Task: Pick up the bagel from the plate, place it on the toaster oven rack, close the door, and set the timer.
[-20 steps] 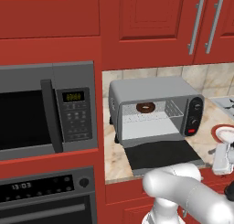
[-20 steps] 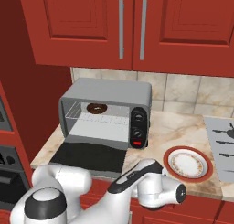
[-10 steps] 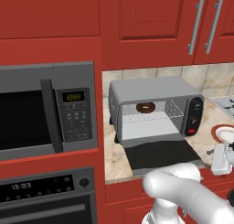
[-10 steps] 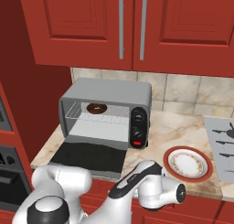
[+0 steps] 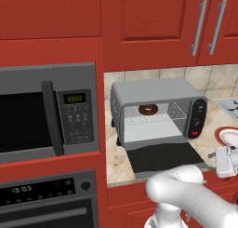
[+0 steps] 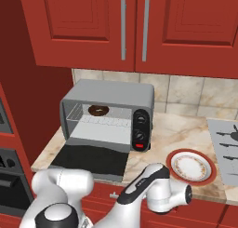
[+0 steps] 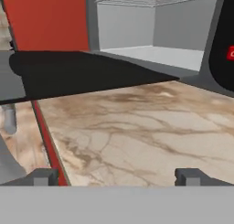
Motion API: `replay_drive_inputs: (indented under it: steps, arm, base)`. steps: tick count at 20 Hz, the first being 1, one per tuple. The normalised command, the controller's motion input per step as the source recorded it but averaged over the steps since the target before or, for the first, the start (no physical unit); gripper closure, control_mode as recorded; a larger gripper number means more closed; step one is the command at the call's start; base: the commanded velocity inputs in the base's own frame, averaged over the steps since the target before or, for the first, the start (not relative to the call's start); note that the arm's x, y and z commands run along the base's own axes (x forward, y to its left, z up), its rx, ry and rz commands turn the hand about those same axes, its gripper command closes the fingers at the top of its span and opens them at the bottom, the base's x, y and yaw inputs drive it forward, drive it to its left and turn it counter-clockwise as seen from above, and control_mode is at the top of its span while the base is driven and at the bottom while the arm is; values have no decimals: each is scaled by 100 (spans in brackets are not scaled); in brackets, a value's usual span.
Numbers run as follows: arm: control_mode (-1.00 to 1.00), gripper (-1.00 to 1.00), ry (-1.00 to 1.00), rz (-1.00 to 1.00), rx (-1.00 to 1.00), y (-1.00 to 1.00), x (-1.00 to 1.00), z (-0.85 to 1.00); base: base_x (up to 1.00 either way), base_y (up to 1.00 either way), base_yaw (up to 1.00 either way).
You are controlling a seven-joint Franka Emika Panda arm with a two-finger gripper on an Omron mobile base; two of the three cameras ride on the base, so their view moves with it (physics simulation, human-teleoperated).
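- Hand view: gripper (image 7: 116, 176) low at the counter's front edge, fingertips spread wide, nothing between them.
- The door (image 7: 87, 74) lies flat, hinged down, just ahead and above the fingertips; its long axis runs across the view, left to right.
- Bagel (image 6: 98, 110) already sits on the toaster oven rack (image 6: 104, 114) inside the toaster oven (image 6: 109, 115); plate (image 6: 191, 166) bare, off to the right.
- Judgement: door closing is next. Free edge of the door is off to the left, so the gripper must come under it and push up and back.
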Motion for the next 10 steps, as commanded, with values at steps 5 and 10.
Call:
replay_drive_inputs:
  steps: [5,10]
  arm:
    - [-100,-100,2,18,10,7,-12,2]
    - [-100,-100,0,4,4,27,0,-2]
  base:
    - [0,0,0]
    - [0,0,0]
